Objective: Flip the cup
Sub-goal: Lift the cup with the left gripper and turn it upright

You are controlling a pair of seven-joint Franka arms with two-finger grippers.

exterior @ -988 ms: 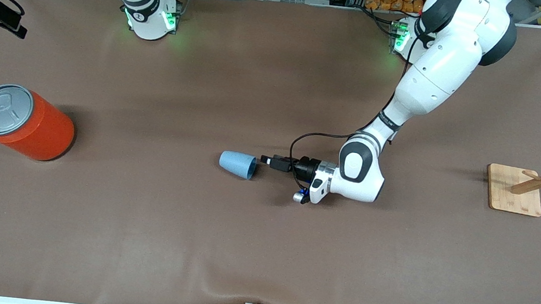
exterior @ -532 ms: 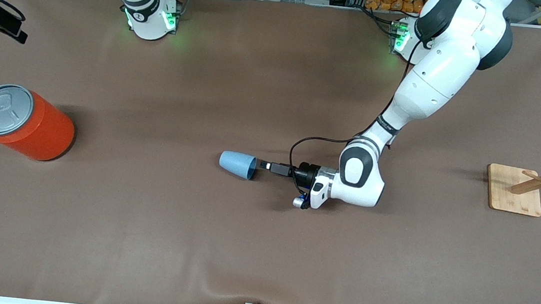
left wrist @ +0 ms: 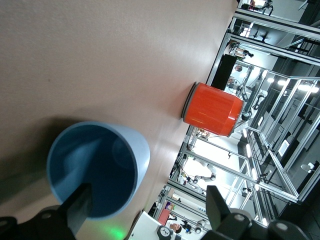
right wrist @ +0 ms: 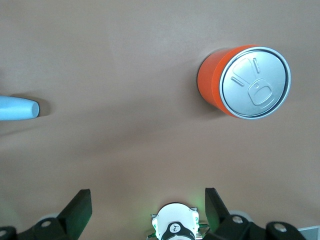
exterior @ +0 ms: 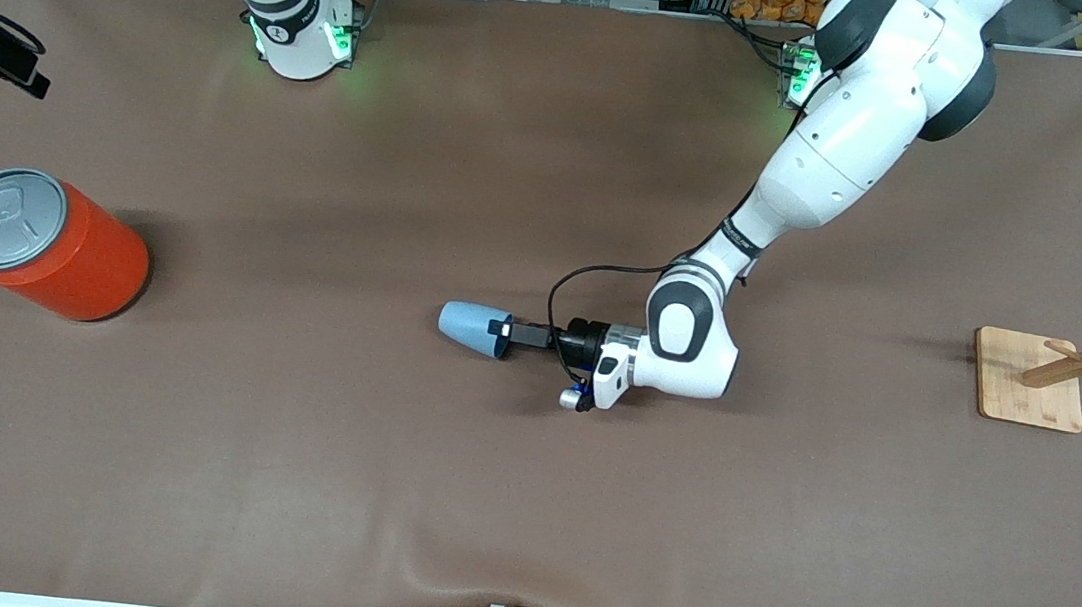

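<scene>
At table centre: cup [exterior: 472,325] lying | left pincer [exterior: 501,329] open at rim | orange can [exterior: 48,244] well apart

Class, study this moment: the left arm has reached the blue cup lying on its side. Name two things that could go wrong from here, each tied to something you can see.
1. The cup lies on its side on the smooth table. The left tool is at its mouth, one finger inside the rim, so a nudge could roll it away.
2. Gripping only the thin wall near the rim, the cup may slip during the flip.

The right arm waits, its tool open above the table.
</scene>
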